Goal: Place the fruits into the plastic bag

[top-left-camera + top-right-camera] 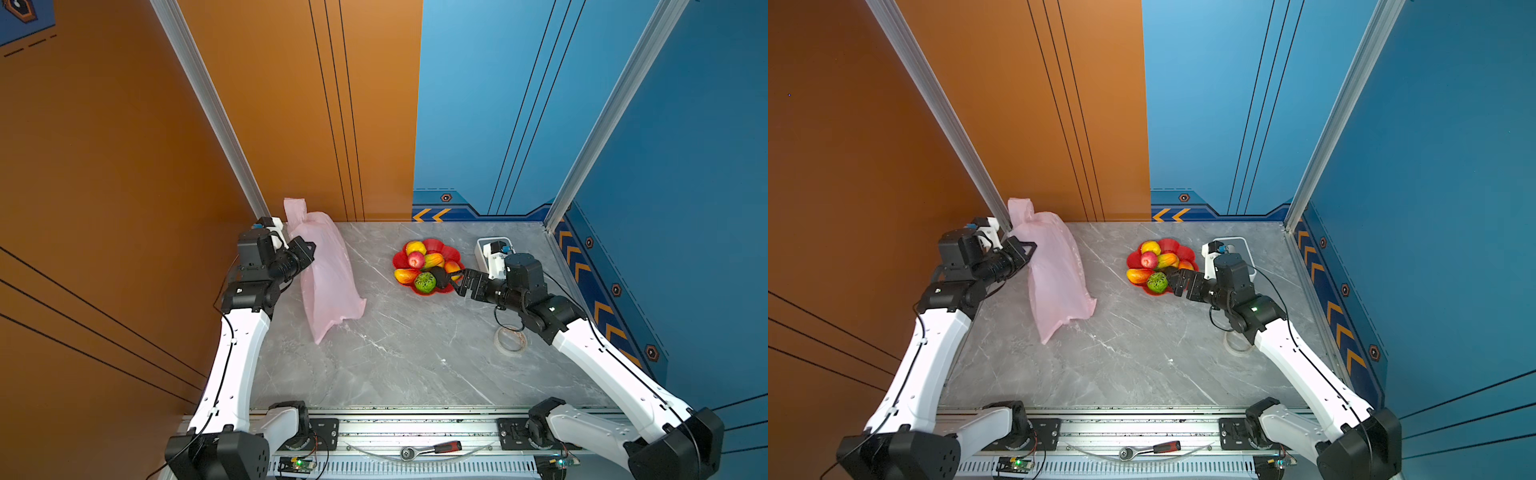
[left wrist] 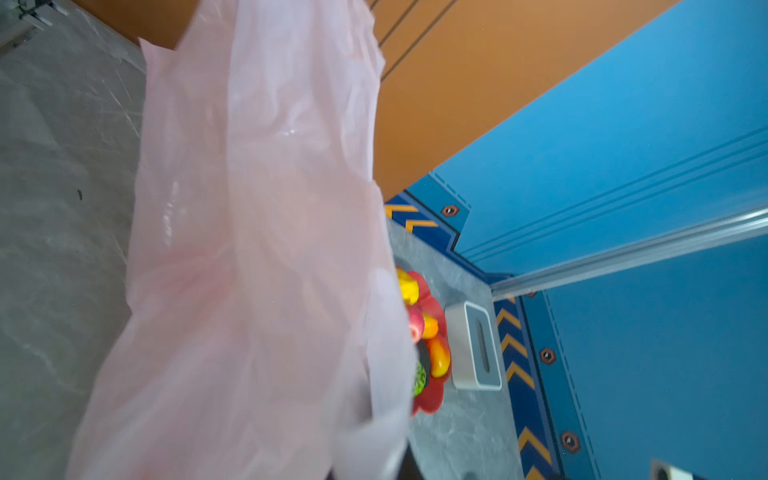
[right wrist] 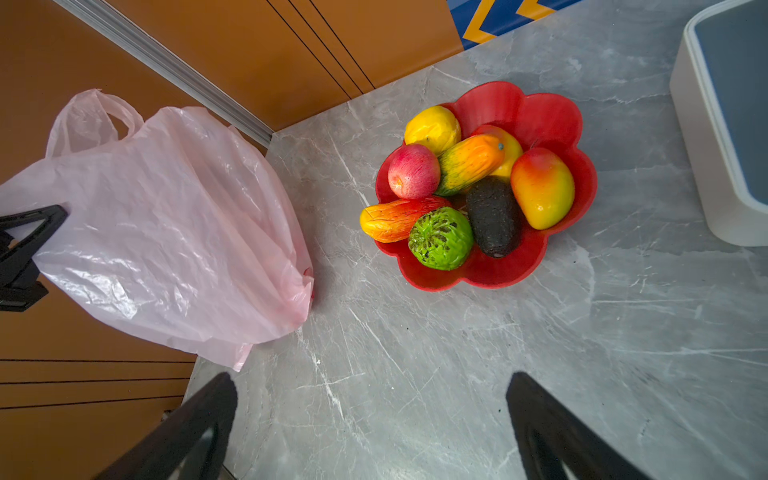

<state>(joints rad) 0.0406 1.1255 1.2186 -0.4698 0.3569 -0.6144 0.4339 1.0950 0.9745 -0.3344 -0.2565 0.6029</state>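
The pale pink plastic bag (image 1: 328, 282) (image 1: 1059, 282) hangs slack at the table's left. My left gripper (image 1: 309, 247) (image 3: 33, 232) is shut on its upper edge. In the left wrist view the bag (image 2: 249, 249) hides the jaws. The fruits lie in a red scalloped dish (image 3: 540, 108) (image 1: 451, 251): lemon (image 3: 432, 129), apple (image 3: 413, 170), mango (image 3: 542, 187), green round one (image 3: 440, 239), avocado (image 3: 494, 216). My right gripper (image 3: 372, 380) (image 1: 455, 282) hovers open at the dish's near right side, with nothing between its fingers.
A white-grey tissue box (image 1: 484, 249) (image 3: 727, 124) stands to the right of the dish. A tape roll (image 1: 510, 340) lies under the right forearm. A red-handled ratchet (image 1: 432, 449) rests on the front rail. Orange and blue walls close in the back and sides.
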